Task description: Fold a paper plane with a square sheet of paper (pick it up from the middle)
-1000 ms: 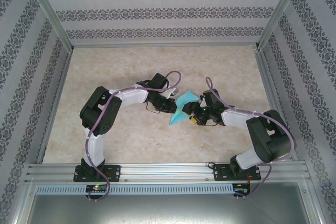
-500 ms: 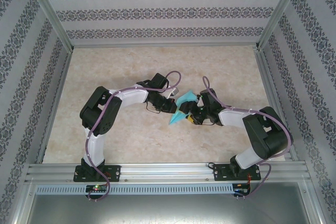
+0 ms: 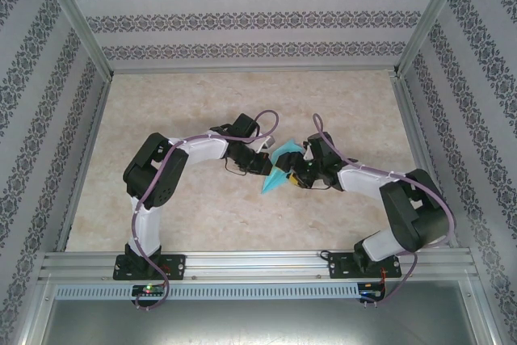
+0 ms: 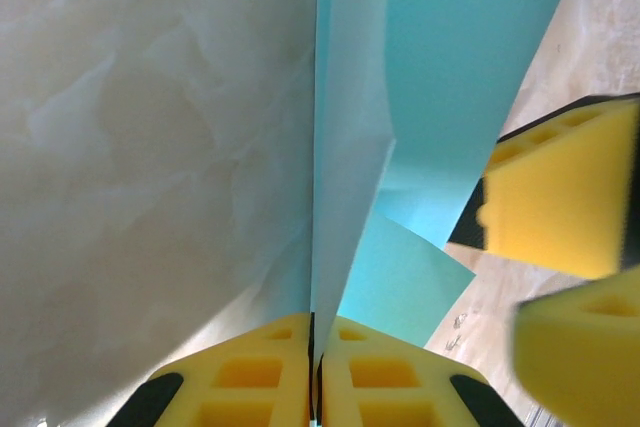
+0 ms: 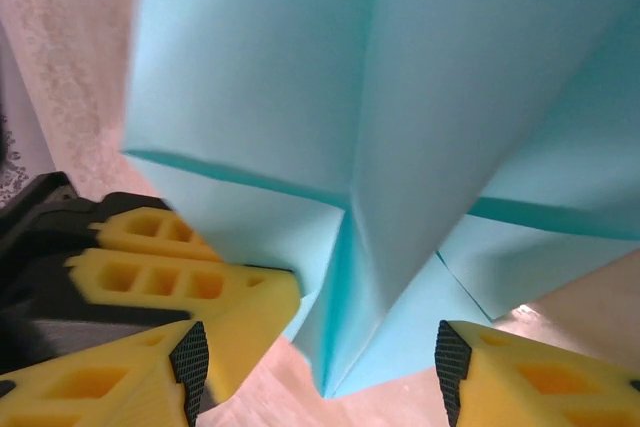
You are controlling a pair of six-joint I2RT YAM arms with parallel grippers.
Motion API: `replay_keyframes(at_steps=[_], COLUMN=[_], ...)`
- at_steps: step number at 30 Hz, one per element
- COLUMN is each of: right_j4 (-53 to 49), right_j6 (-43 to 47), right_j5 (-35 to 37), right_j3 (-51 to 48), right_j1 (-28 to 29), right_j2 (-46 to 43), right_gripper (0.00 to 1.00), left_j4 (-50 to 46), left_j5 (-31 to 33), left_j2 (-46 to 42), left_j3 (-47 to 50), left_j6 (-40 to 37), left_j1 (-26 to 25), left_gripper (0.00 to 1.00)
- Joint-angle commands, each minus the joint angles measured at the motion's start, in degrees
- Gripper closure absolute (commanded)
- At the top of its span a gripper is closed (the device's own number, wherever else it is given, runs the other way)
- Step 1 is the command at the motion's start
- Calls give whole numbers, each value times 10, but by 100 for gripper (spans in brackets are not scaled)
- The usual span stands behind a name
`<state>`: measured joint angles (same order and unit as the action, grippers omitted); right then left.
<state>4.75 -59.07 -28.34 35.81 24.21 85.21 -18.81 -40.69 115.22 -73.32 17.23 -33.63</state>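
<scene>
Left wrist view, nearest first: left pincer (image 4: 315, 337) is pressed together on the near edge of the turquoise sheet of paper (image 4: 350, 147). The layers stand on edge between the pads and run away from the camera. A creased flap hangs off to the right behind them.

Right wrist view: right pincer (image 5: 320, 342) stands apart, one finger to each side of the sheet's lower folded point. Neither pad touches paper. The centre crease runs up from that point, with layered flaps on both sides.

Top view: both pincers meet mid-table (image 3: 202, 103), well out from the bases, with the sheet between them. It looks lifted, but I cannot tell whether its lower tip touches the surface.

Judgement: the sheet is part-folded, not a dart yet, and the step in hand is a second grip for the next crease.

Notes for doing it well:
- Leave the left clamp alone; it is the only hold.
- Centre the right fingers on the crease, not on a loose flap.
- Close slowly, since thin paper buckles or tears if pulled against the left hold.
- Check that the layers sit flush before pressing.
</scene>
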Motion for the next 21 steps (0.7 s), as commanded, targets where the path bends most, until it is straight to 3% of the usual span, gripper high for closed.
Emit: replay_keyframes(at_steps=[1, 13, 21], right_j4=[-67, -127, -108], right_j6=[49, 97, 92], right_j5=[30, 34, 25], right_j3=[25, 76, 79], right_j1=[-3, 3, 14], right_j2=[-8, 50, 69], right_gripper=[37, 36, 35], left_j4=[8, 7, 16], left_j5=[-1, 22, 11], left_j2=[14, 10, 10], left_j3=[7, 11, 15], left_j6=[3, 5, 12], left_j1=[6, 8, 9], left_gripper=[89, 89, 89])
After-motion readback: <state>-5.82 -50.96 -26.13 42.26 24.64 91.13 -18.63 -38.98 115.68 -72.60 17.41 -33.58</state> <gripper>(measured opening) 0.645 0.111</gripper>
